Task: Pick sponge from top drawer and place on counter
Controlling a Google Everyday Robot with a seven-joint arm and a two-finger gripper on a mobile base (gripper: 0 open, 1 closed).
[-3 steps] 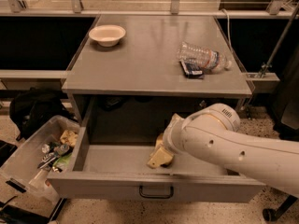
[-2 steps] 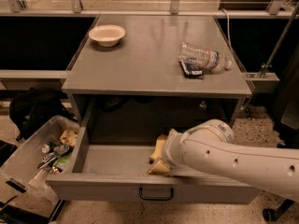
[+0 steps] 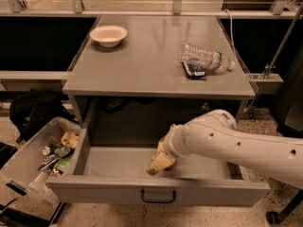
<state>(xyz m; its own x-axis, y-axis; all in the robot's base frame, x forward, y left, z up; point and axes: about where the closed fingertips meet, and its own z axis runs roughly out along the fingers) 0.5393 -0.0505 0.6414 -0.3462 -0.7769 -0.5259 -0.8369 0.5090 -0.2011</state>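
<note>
Little moved in a second, the gripper [image 3: 164, 156] hung inside the open top drawer [image 3: 94, 191], jaws open at the tilted sponge [image 3: 159, 164].

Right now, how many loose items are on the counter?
3: a white bowl at the back left, a clear plastic bottle on the right, a dark packet against it. None seem hidden. The gripper is down in the top drawer at the sponge.
</note>
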